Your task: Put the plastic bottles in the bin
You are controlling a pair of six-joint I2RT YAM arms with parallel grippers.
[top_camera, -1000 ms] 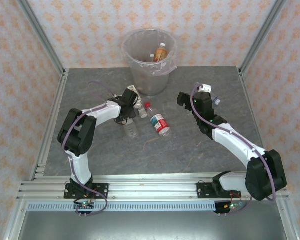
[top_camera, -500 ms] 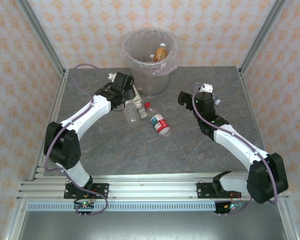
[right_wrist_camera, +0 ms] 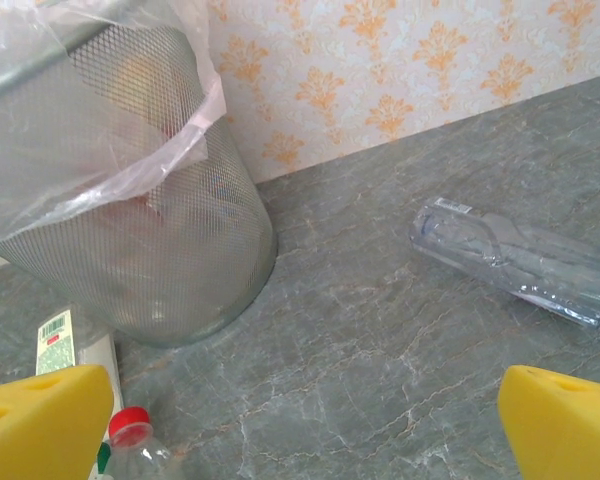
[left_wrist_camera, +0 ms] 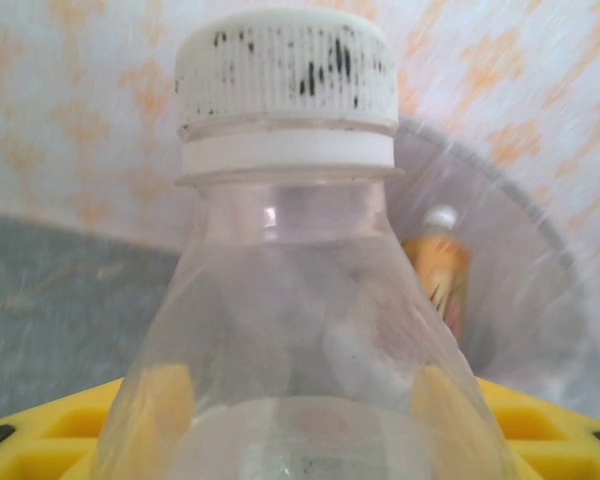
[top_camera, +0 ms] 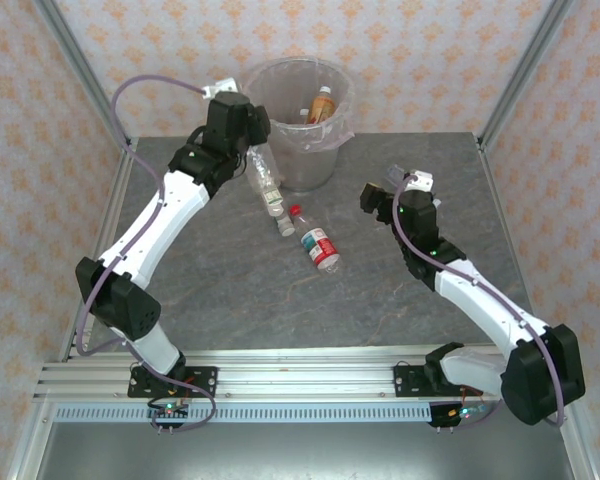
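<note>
Walls: cream wallpaper (top_camera: 430,50) printed with orange floral motifs, closing in three sides.
Table: grey marbled stone-look tabletop (top_camera: 380,300), with aluminium rails (top_camera: 310,375) along its near edge.
Bin: round tapered translucent greyish-white bucket (top_camera: 302,165) at the far middle of the table, close to the back wall, with a clear plastic bag folded over its rim (from the right wrist its wall reads as fine mesh).
Left gripper (top_camera: 252,150): raised just left of the bin's rim, its yellow pads (left_wrist_camera: 40,435) pinching the clear unlabelled bottle high on its body.
Right gripper (top_camera: 376,196): well above the table to the right of the bin, its pads (right_wrist_camera: 40,420) spread wide with nothing between them.
Held: clear unlabelled bottle (left_wrist_camera: 290,330) with a white ribbed cap scuffed black, off the table beside the bin's left wall.
In bin: amber bottle with white cap (top_camera: 322,103), leaning inside.
On table, front: clear bottle with red cap and red-white label (top_camera: 320,245) lying before the bin; small white-capped bottle (top_camera: 284,222) just beside it.
On table, right: clear ridged bottle (right_wrist_camera: 515,260) on its side, well apart from the bin.
At bin's foot: green-white box, half hidden behind a pad.
</note>
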